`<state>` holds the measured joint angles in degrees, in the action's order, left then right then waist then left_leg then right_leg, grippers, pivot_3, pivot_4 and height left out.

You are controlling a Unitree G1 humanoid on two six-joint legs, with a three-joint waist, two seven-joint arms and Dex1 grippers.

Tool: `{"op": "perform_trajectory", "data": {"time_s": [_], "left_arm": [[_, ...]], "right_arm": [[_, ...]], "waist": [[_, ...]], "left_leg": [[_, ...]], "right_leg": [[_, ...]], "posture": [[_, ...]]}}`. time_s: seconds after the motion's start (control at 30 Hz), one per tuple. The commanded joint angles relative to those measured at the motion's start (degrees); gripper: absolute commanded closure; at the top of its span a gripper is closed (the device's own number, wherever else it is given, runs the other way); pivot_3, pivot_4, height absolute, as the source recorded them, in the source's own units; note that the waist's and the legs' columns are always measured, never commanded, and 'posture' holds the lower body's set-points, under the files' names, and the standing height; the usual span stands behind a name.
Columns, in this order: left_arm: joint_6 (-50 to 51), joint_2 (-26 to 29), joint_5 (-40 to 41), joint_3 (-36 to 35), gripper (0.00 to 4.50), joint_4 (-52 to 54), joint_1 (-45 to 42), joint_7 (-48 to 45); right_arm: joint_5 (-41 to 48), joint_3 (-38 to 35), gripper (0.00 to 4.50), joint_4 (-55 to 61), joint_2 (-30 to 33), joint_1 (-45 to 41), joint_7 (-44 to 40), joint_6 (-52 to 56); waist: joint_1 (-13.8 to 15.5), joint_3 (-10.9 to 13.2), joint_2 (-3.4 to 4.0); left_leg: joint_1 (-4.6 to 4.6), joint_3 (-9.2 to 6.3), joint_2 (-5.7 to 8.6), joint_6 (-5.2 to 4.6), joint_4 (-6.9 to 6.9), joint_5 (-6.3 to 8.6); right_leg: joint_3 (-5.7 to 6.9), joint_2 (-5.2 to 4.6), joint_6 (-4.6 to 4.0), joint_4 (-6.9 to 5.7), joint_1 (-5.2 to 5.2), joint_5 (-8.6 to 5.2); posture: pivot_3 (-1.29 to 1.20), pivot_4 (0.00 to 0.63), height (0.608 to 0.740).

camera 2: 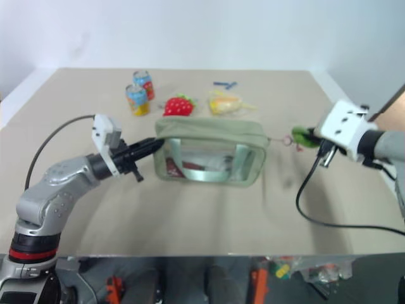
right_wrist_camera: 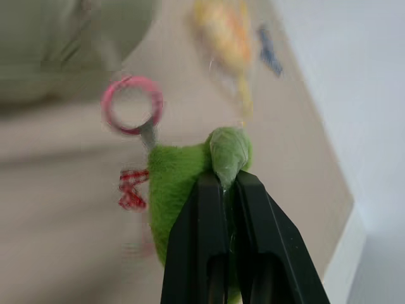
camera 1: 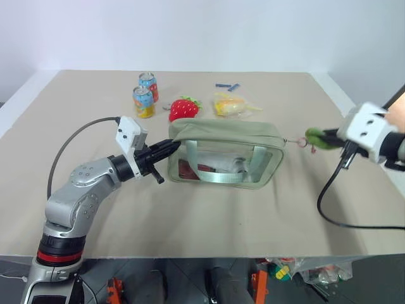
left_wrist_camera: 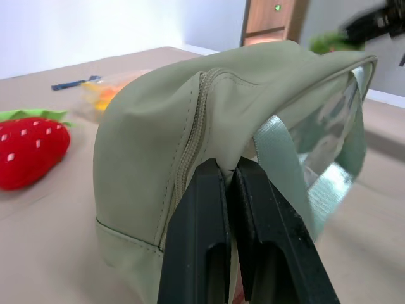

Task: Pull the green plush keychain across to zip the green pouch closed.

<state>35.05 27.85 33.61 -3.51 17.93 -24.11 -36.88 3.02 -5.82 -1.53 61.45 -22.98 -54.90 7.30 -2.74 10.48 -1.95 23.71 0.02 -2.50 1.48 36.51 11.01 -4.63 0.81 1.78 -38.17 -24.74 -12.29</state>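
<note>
The green pouch (camera 1: 224, 152) stands mid-table, its clear window facing me and its top zipper (left_wrist_camera: 193, 136) drawn along its length. My left gripper (camera 1: 169, 147) is shut on the pouch's left end fabric, pinching it (left_wrist_camera: 229, 172). The green plush keychain (camera 1: 314, 137) hangs off the pouch's right end on a thin chain with a pink ring (right_wrist_camera: 131, 105). My right gripper (right_wrist_camera: 223, 180) is shut on the plush, held just right of the pouch above the table.
Behind the pouch lie a red strawberry toy (camera 1: 183, 108), a yellow plastic-wrapped packet (camera 1: 230, 105), two small cans (camera 1: 145, 95) and a blue item (camera 1: 226, 86). A black cable (camera 1: 342, 202) loops from the right wrist over the table's right side.
</note>
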Motion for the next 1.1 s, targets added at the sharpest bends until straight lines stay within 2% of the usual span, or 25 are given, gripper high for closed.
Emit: {"op": "perform_trajectory", "data": {"time_s": [0.03,0.1,0.3,0.57,0.63,0.83,0.93,0.97,1.03,1.07,1.1], "left_arm": [[-0.3,0.2,-0.6,-1.1,4.5,-0.5,-0.5,0.8],[-0.5,0.1,-1.0,-0.8,4.5,-1.1,-1.0,1.0],[-0.6,0.2,-2.1,-0.7,4.5,-1.1,-1.6,1.6],[0.5,0.1,-1.3,-1.4,4.5,-0.9,-2.1,2.3],[2.2,0.0,0.3,-2.2,4.5,-1.2,-2.4,2.3],[6.1,0.3,3.7,-3.3,2.4,-0.4,-3.3,2.5],[6.5,0.9,4.0,-3.4,1.6,-0.4,-4.0,2.3],[6.6,1.2,4.0,-3.3,1.03,-0.5,-4.2,2.0],[6.5,1.6,3.8,-3.1,0.4,-0.7,-4.6,1.7],[6.5,1.7,3.8,-3.0,0.04,-0.8,-4.8,1.6],[6.5,1.7,3.8,-2.8,0.04,-0.8,-5.1,1.5]], "right_arm": [[-2.7,7.2,4.47,6.8,-8.5,1.4,5.3,4.4],[-4.3,9.1,4.47,5.5,-12.2,1.2,7.2,4.1],[-7.8,11.9,4.47,-3.7,-19.1,-3.3,12.2,-0.5],[-4.9,8.8,4.47,-4.1,-19.8,-4.0,11.6,-0.4],[-1.3,6.8,3.78,-2.0,-19.5,-3.6,9.6,2.6],[10.5,-1.4,1.81,4.4,-18.8,-3.3,5.5,9.5],[14.2,-4.2,0.91,6.3,-17.7,-3.5,4.3,12.1],[15.4,-5.0,0.37,6.8,-17.4,-3.7,4.0,13.0],[17.6,-6.5,0.0,7.8,-16.9,-4.0,3.6,14.5],[18.1,-7.1,0.0,7.9,-16.7,-4.3,3.8,14.9],[18.1,-7.6,0.0,7.8,-16.2,-4.5,4.0,14.9]], "waist": [[-0.4,0.0,-0.11],[-0.4,0.1,0.01],[-0.6,0.1,-0.04],[-0.7,0.1,-0.04],[-0.7,0.1,-0.04],[-0.7,0.1,-0.05],[-0.7,0.1,-0.07],[-0.7,0.1,-0.07],[-0.7,0.1,-0.07],[-0.7,0.1,-0.07],[-0.7,0.1,-0.07]], "left_leg": [[-0.34,-0.03,-0.06,0.0,0.0,0.0],[-0.59,-0.19,-0.01,0.03,0.01,-0.01],[-0.51,-0.02,0.1,0.18,0.08,-0.25],[-0.52,0.0,0.14,0.17,-0.06,-0.24],[-0.52,-0.02,0.15,0.17,-0.08,-0.24],[-0.45,-0.04,0.16,0.15,-0.11,-0.22],[-0.44,-0.07,0.18,0.15,-0.11,-0.22],[-0.42,-0.08,0.19,0.15,-0.11,-0.22],[-0.43,-0.08,0.19,0.15,-0.11,-0.22],[-0.43,-0.07,0.19,0.15,-0.11,-0.22],[-0.44,-0.07,0.18,0.15,-0.12,-0.21]], "right_leg": [[-0.04,0.12,-0.14,0.02,0.31,0.0],[-0.05,0.18,-0.3,0.02,0.52,-0.08],[-0.31,0.13,-0.32,0.1,0.51,-0.07],[-0.43,0.15,-0.12,0.09,0.48,0.05],[-0.42,0.15,-0.12,0.08,0.48,0.05],[-0.42,0.15,-0.12,0.09,0.43,0.05],[-0.39,0.14,-0.13,0.09,0.43,0.04],[-0.38,0.14,-0.13,0.09,0.42,0.04],[-0.39,0.14,-0.14,0.1,0.41,0.04],[-0.4,0.14,-0.14,0.1,0.41,0.03],[-0.4,0.15,-0.15,0.1,0.41,0.03]], "posture": [[0.0,0.15,0.74],[0.0,0.15,0.74],[0.0,0.15,0.74],[0.0,0.15,0.74],[0.0,0.15,0.74],[0.0,0.15,0.74],[0.0,0.15,0.74],[0.0,0.15,0.74],[0.0,0.15,0.74],[0.0,0.15,0.74],[0.0,0.15,0.74]]}}
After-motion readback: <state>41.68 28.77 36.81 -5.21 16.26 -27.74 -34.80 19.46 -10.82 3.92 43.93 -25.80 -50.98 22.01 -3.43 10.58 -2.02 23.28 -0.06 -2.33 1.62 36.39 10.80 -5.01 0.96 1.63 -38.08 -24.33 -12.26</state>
